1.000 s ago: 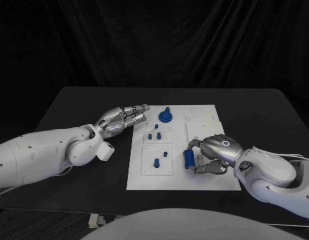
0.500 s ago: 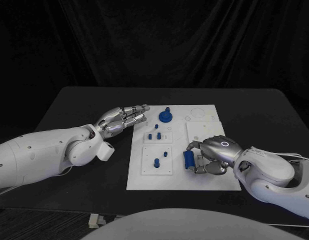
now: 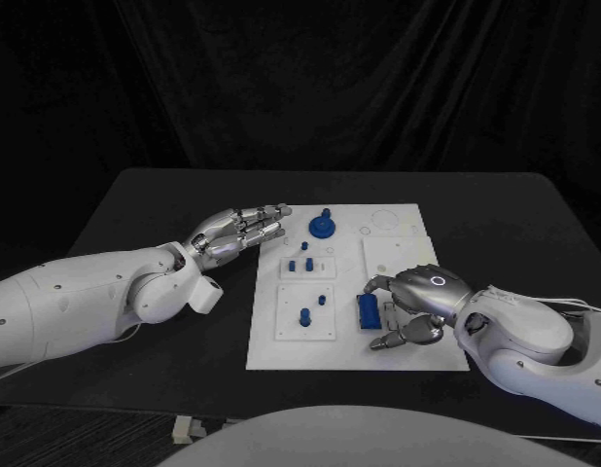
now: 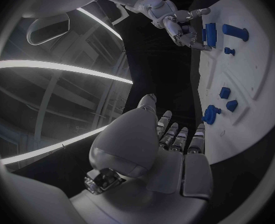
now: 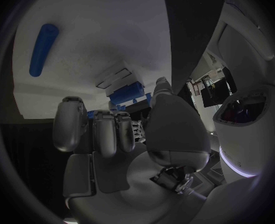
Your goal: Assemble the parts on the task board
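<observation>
The white task board lies mid-table. A blue block rests lengthwise on the board's right half. My right hand sits over it, fingers curved by its far end. The thumb stands a little off its near end. In the right wrist view the blue block lies just past the curled fingertips, on the task board. My left hand rests at the board's far left edge, fingers stretched out and holding nothing. Beyond the left hand in its wrist view lies the board.
A blue knob stands at the board's far end. Small blue pegs sit below it, and a longer blue peg lies in the near left panel. That longer peg also lies ahead of the right hand.
The right thumb has moved away from the blue block's near end, and the block now lies straighter and more exposed on the board. The left hand has not moved.
</observation>
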Robot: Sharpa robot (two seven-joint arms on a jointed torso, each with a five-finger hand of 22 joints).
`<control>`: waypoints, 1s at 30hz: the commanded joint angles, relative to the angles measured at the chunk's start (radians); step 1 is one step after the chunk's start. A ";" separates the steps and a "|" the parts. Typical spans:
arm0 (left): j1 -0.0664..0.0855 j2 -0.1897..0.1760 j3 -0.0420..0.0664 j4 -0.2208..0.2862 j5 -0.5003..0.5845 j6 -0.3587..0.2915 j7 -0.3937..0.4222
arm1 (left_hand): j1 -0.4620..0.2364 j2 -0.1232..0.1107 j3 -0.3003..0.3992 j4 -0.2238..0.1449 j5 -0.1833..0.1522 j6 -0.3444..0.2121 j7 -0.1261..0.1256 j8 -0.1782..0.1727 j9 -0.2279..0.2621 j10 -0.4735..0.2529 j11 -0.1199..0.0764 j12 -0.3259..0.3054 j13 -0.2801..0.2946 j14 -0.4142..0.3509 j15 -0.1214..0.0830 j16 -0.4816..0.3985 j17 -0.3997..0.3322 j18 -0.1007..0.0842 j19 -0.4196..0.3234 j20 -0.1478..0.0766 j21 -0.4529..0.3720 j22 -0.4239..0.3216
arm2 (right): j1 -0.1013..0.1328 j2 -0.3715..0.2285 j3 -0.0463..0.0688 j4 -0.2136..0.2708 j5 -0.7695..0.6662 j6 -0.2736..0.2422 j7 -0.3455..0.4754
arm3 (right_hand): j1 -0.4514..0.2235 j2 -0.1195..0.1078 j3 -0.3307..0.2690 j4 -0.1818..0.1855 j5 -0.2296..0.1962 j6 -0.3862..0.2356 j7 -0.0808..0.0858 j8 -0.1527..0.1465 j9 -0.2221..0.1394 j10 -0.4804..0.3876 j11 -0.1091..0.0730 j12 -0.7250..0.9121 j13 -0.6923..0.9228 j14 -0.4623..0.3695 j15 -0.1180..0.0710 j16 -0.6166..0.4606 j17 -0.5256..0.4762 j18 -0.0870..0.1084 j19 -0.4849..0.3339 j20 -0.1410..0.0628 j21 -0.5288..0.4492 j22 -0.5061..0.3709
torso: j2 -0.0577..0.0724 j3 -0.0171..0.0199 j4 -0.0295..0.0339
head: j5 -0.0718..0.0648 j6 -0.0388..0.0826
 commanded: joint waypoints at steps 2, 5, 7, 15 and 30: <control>-0.002 0.001 0.001 0.001 0.008 0.011 0.013 | 0.004 0.002 0.002 -0.001 0.005 0.005 0.029 0.006 0.001 -0.002 0.008 0.006 0.001 0.003 0.000 -0.004 -0.001 -0.019 0.007 0.003 0.003 0.001 | -0.003 -0.004 0.000 0.006 -0.002 -0.044 -0.003 | 0.004 -0.018 -0.014 0.001 -0.048 -0.009 -0.005 0.002 -0.002 0.104 0.001 0.003 0.263 0.079 0.007 0.007 0.183 -0.002 0.004 0.001 0.009 0.183 | -0.001 0.0001 -0.0003 | 0.001 0.000; -0.002 0.001 0.001 0.001 0.008 0.013 0.013 | 0.004 0.002 0.002 -0.001 0.005 0.005 0.029 0.006 0.001 -0.002 0.008 0.006 0.001 0.003 0.000 -0.004 -0.001 -0.019 0.007 0.003 0.003 0.001 | -0.003 -0.008 0.000 0.009 -0.002 -0.081 0.011 | 0.003 -0.034 -0.028 0.000 -0.090 -0.014 -0.008 0.001 -0.002 0.104 -0.002 0.003 0.263 0.085 0.004 0.015 0.202 -0.004 0.009 -0.001 0.023 0.187 | 0.000 0.0002 0.0000 | 0.001 0.000; -0.002 0.001 0.001 0.001 0.008 0.014 0.014 | 0.004 0.002 0.002 -0.001 0.005 0.005 0.029 0.006 0.001 -0.002 0.008 0.005 0.001 0.003 0.000 -0.004 -0.001 -0.019 0.008 0.003 0.003 0.001 | -0.003 -0.013 0.000 0.013 -0.002 -0.115 0.023 | 0.006 -0.046 -0.040 0.002 -0.124 -0.027 -0.011 -0.004 -0.004 0.104 -0.005 0.003 0.263 0.095 0.001 0.029 0.235 -0.012 0.023 -0.004 0.061 0.197 | 0.000 0.0003 0.0001 | 0.001 0.000; -0.003 -0.002 0.001 0.002 0.008 0.013 0.022 | 0.004 0.002 0.003 -0.002 0.005 0.005 0.029 0.006 0.001 -0.002 0.008 0.006 0.001 0.003 0.000 -0.004 -0.001 -0.019 0.007 0.003 0.003 0.001 | -0.003 -0.039 0.000 0.038 -0.002 -0.224 0.075 | 0.017 -0.007 -0.007 0.000 -0.133 0.001 -0.029 0.014 0.001 0.104 -0.021 0.003 0.263 0.104 -0.012 0.040 0.263 -0.027 0.054 -0.015 0.138 0.217 | 0.000 0.0002 -0.0002 | 0.001 0.000; -0.003 -0.003 0.001 0.003 0.008 0.007 0.039 | 0.008 0.003 0.006 -0.005 0.007 0.010 0.029 0.009 0.002 -0.002 0.008 0.008 0.002 0.003 0.000 -0.004 -0.001 -0.021 0.009 0.002 0.004 0.003 | 0.000 -0.084 0.000 0.056 0.021 -0.270 0.081 | 0.003 0.166 0.154 -0.008 -0.067 0.138 -0.031 0.056 0.006 0.104 -0.024 0.003 0.263 0.104 -0.016 0.040 0.263 -0.034 0.066 -0.021 0.180 0.226 | -0.001 -0.0001 0.0005 | 0.006 0.000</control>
